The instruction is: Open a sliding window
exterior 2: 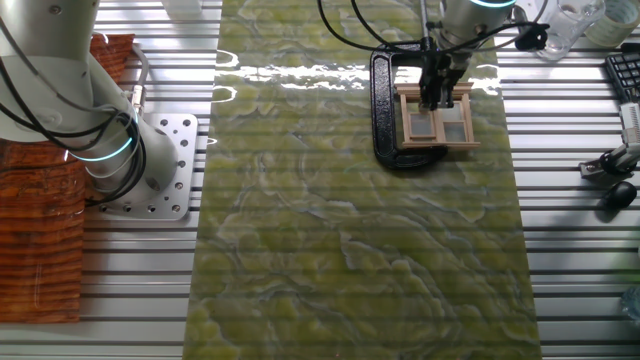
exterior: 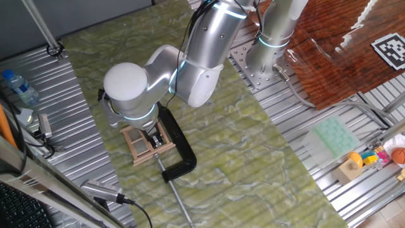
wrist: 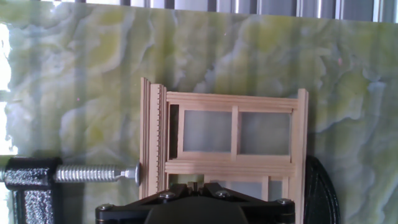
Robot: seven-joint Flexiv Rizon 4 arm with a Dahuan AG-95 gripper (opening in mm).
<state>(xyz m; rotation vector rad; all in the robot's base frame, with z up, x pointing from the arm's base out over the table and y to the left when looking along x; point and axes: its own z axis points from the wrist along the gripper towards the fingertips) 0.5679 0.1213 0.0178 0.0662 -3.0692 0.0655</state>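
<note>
The sliding window (wrist: 233,132) is a small light-tan wooden frame with crossbars, lying flat on the green marbled mat. A black C-clamp (wrist: 93,173) presses its screw against the window's left side. The window also shows in one fixed view (exterior: 135,144) and in the other fixed view (exterior 2: 455,128). My gripper (wrist: 196,185) is down on the window's near half. Its fingers stand close together around a thin vertical bar of the window. In the fixed views the gripper (exterior: 152,136) (exterior 2: 437,98) stands upright over the window and hides part of it.
The C-clamp (exterior: 180,149) curves round the window, with its long screw handle pointing to the mat's front edge. A water bottle (exterior: 19,87) and a handheld tool (exterior: 101,189) lie left of the mat. A green tray (exterior: 335,136) and coloured toys (exterior: 373,158) lie right.
</note>
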